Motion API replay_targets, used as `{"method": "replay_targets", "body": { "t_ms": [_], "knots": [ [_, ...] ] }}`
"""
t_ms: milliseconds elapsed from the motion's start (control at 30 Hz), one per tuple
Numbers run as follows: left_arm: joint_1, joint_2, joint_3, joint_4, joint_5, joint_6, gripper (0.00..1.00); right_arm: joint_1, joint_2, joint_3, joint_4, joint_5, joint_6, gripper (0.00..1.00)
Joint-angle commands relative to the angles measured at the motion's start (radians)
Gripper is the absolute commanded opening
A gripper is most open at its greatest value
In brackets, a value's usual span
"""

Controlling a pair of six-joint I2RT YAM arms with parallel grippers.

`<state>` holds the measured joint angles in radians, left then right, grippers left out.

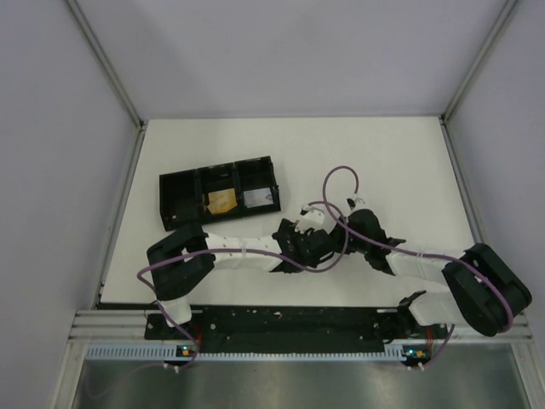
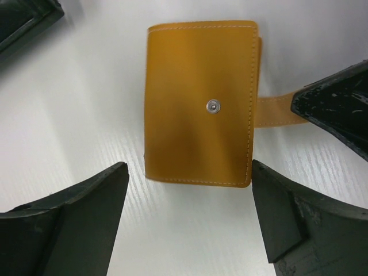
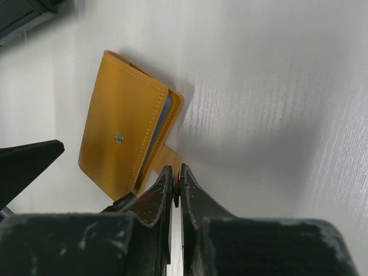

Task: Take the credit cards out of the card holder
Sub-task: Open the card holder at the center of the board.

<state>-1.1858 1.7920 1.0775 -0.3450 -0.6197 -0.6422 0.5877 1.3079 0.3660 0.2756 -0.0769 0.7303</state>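
On the table (image 1: 383, 153), right jaws clamp the tab (image 2: 276, 110) of the card holder (image 2: 198, 103), left jaws released.

white arm links (image 1: 243, 253), black joints (image 1: 487, 290), looping purple cables (image 1: 340, 169), scuffed black pincer fingers (image 3: 154, 201).

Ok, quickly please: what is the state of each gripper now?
Left gripper: open, its fingers either side of the card holder, not gripping it.
Right gripper: shut on the card holder's tab.
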Motion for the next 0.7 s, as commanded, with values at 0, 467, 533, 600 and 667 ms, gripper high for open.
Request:
{"method": "replay_targets", "body": {
  "t_ms": [0, 467, 533, 600, 667],
  "knots": [
    [-0.001, -0.052, 0.003, -0.028, -0.098, -0.030, 0.87, -0.019, -0.036, -0.009, 0.020, 0.009, 0.000, 0.00],
    [0.084, -0.120, -0.044, 0.080, -0.114, 0.025, 0.73, -0.020, -0.039, 0.008, -0.004, -0.032, -0.022, 0.00],
    [0.104, -0.115, -0.041, 0.090, -0.114, 0.038, 0.72, -0.020, -0.041, 0.010, -0.013, -0.046, -0.029, 0.00],
    [0.126, -0.120, -0.039, 0.109, -0.109, 0.056, 0.72, -0.019, -0.042, 0.019, -0.021, -0.069, -0.038, 0.00],
    [0.144, -0.126, -0.037, 0.130, -0.101, 0.081, 0.72, -0.020, -0.044, 0.024, -0.029, -0.095, -0.048, 0.00]
  ]
}}
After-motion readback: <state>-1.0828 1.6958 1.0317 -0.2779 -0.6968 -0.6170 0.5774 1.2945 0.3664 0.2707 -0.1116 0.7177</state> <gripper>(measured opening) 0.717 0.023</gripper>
